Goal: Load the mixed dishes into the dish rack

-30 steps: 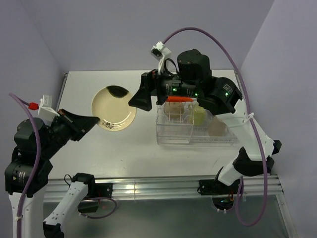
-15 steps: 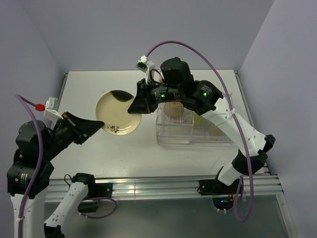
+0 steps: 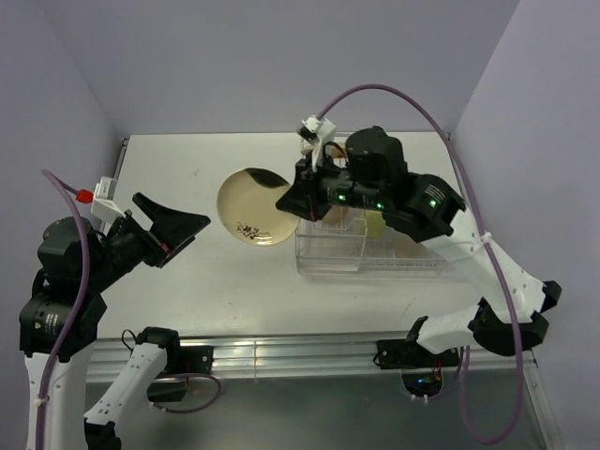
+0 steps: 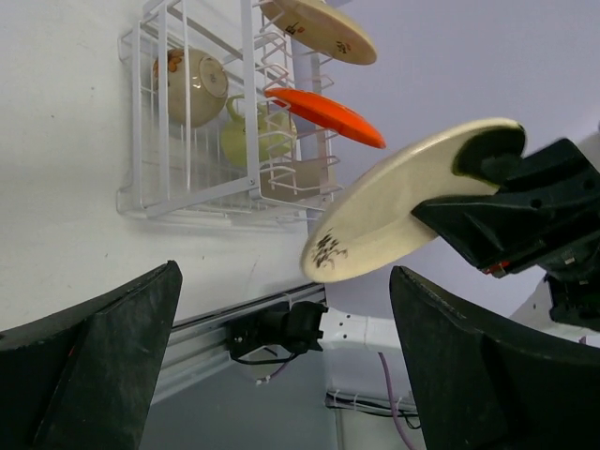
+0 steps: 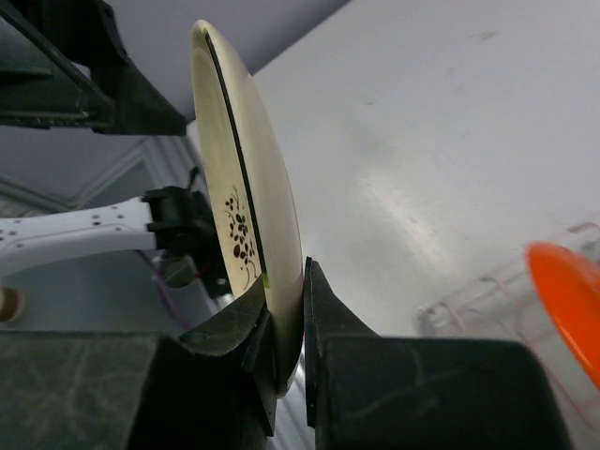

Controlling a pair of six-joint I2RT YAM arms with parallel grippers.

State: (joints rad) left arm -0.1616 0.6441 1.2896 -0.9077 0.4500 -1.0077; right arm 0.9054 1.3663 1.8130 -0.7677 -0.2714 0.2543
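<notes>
Just left of the rack (image 3: 330,255), the right gripper (image 5: 286,314) pinches the cream plate (image 3: 251,208) by its rim in the air, while the left gripper (image 3: 184,232) stands wide open and empty, so I would turn the plate upright and lower it slowly, edge first, into the rack.

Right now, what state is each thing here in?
Left pincer: open, empty.
Right pincer: shut on the cream plate's rim.
Cream plate: held in the air, tilted, beside the rack.
Orange plate: on edge in the rack.
Saucer: on edge in the rack.
Bowl: in the rack's basket.
Green cup: in the rack's basket.
</notes>
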